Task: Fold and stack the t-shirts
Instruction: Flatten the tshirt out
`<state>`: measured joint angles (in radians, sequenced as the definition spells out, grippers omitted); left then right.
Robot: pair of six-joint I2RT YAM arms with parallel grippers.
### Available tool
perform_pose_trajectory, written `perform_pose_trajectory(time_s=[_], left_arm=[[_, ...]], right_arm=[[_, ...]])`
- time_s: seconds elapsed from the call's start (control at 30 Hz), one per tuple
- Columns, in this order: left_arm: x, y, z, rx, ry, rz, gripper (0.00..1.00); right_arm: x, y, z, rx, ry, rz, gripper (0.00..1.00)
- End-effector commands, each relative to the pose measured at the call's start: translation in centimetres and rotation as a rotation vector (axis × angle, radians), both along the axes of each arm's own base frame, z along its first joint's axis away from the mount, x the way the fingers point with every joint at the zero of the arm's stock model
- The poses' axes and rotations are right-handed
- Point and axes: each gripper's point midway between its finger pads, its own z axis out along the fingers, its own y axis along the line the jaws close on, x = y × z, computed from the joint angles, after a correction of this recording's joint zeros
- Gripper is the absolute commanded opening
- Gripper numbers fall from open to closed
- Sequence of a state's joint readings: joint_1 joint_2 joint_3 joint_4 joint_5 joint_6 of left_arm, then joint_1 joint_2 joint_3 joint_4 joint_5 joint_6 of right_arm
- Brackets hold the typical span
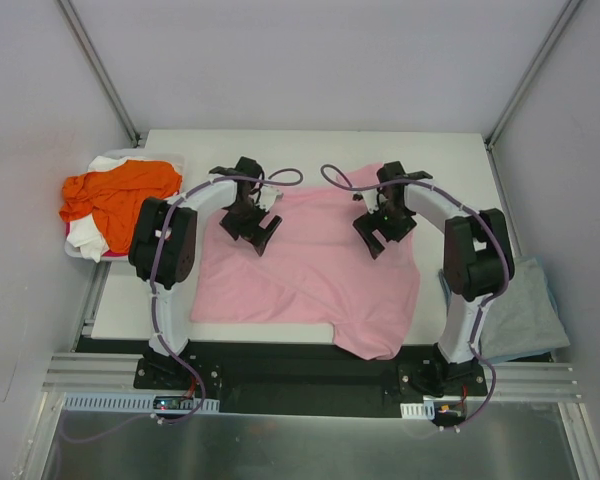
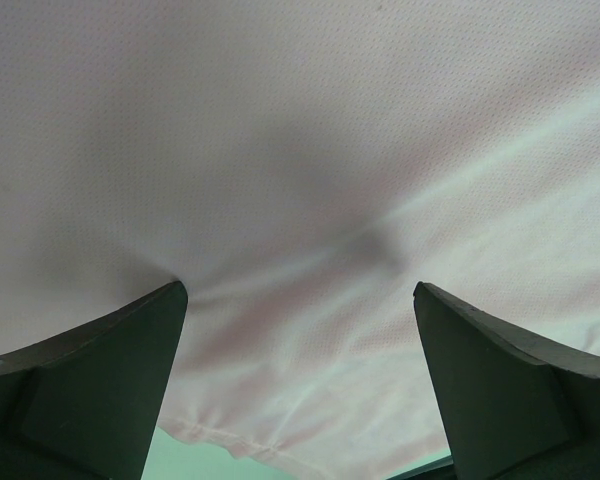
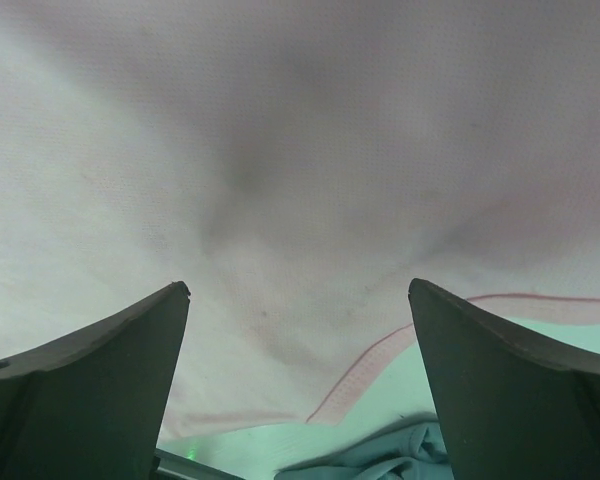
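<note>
The pink t-shirt [image 1: 310, 270] is spread flat at centre, presumably for folding, with one corner draped at 5 o'clock. The left gripper [image 1: 258, 232] and right gripper [image 1: 378, 238] are held over it, jaws apart, nothing gripped. At 9 o'clock a tray [image 1: 176, 160] is filled with the orange t-shirt [image 1: 120, 190] and white t-shirt [image 1: 90, 240] (both crumpled).

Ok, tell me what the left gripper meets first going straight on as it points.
The light pink t-shirt: it fills the view between the open jaws of the left gripper; distance unclear.

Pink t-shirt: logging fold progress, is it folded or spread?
Spread: the pink t-shirt lies open across the table, one corner draping over the near edge.
</note>
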<state>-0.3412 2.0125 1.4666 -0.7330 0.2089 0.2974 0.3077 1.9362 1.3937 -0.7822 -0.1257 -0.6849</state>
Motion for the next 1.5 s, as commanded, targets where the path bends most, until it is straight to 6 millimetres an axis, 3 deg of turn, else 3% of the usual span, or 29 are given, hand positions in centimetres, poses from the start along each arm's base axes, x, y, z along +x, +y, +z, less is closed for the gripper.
perform_pose_trajectory(time_s=[0.0,0.13,0.17,0.27,0.3,0.37,0.4,0.47,0.53,0.6,0.67,0.83,1.17,1.47], left_arm=[[1.4,-0.8,3.8,-0.036,-0.079,0.01,0.98],[4.1,-1.8,6.5,-0.069,-0.171,0.013,0.98],[5.3,-2.3,7.8,-0.085,-0.214,0.011,0.98],[7.5,-2.9,9.8,-0.101,-0.283,0.016,0.99],[7.8,-3.0,10.1,-0.103,-0.293,0.014,0.99],[9.0,-2.9,10.1,-0.082,-0.316,0.018,0.99],[9.1,-3.0,9.9,-0.08,-0.315,0.012,0.99],[9.7,-2.8,8.9,-0.053,-0.308,0.011,0.99],[10.0,-2.7,8.1,-0.042,-0.298,0.01,0.99],[10.4,-2.8,8.0,-0.038,-0.304,0.012,0.99],[11.1,-2.7,7.9,-0.027,-0.32,0.019,0.98],[12.1,-2.1,7.6,0.012,-0.353,0.018,0.98],[12.5,-1.9,6.8,0.023,-0.358,0.027,0.98],[12.5,-1.7,6.2,0.035,-0.365,0.033,0.98]], right_arm=[[2.4,0.6,4.5,0.024,-0.129,-0.004,0.97],[4.9,1.0,6.8,0.016,-0.203,-0.007,0.97],[6.2,1.3,8.4,0.025,-0.252,-0.006,0.97],[8.1,1.4,9.7,0.008,-0.297,0.001,0.97],[9.6,1.7,11.0,0.009,-0.345,-0.002,0.97],[11.4,0.9,10.3,-0.054,-0.369,-0.011,0.97],[12.8,1.2,11.0,-0.053,-0.411,-0.012,0.96],[14.0,1.1,9.6,-0.075,-0.406,-0.01,0.97],[15.5,1.5,9.7,-0.071,-0.435,-0.007,0.97],[16.8,1.7,8.5,-0.071,-0.446,-0.012,0.97],[18.4,2.1,8.6,-0.055,-0.496,-0.023,0.97],[20.6,2.3,7.1,-0.045,-0.542,-0.029,0.97],[24.7,2.2,7.5,-0.037,-0.648,0.005,0.97],[26.8,1.6,5.4,-0.107,-0.681,0.058,0.97]])
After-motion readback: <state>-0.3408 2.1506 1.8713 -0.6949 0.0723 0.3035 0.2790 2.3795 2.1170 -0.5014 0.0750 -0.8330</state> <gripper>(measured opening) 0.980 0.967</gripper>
